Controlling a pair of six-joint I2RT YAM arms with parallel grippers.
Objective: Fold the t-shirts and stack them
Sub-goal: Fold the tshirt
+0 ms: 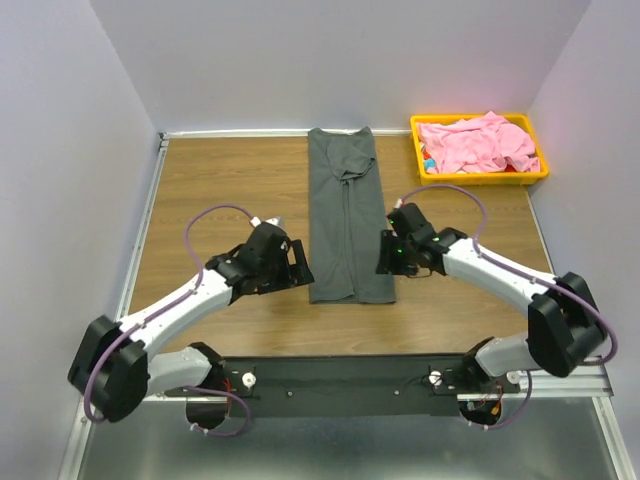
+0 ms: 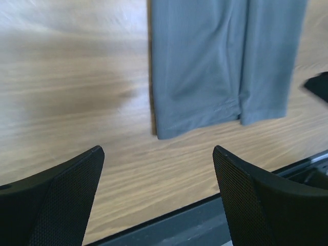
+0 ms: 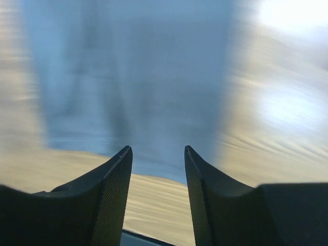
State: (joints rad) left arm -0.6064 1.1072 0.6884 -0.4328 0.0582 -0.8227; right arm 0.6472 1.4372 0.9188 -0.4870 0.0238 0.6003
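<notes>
Wooden tabletop [image 1: 220, 180] holds the dark charcoal grey cloth t-shirt [image 1: 345, 220] as a long centre strip; the light pink t-shirt [image 1: 475, 145] lies crumpled in the yellow plastic tray [image 1: 480, 179], far right. Flanking the grey near hem, the left gripper [image 1: 299, 266] gapes wide and the right gripper [image 1: 383, 254] narrower, both empty. Pinch both near corners evenly.

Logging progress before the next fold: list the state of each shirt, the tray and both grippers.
Grey shirt: folded lengthwise into a long strip, lying flat on the table.
Pink shirt: crumpled, unfolded, in the tray.
Tray: holding the pink shirt, at the far right corner.
Left gripper: open, empty, beside the grey shirt's near left corner.
Right gripper: open, empty, by the grey shirt's near right edge.
</notes>
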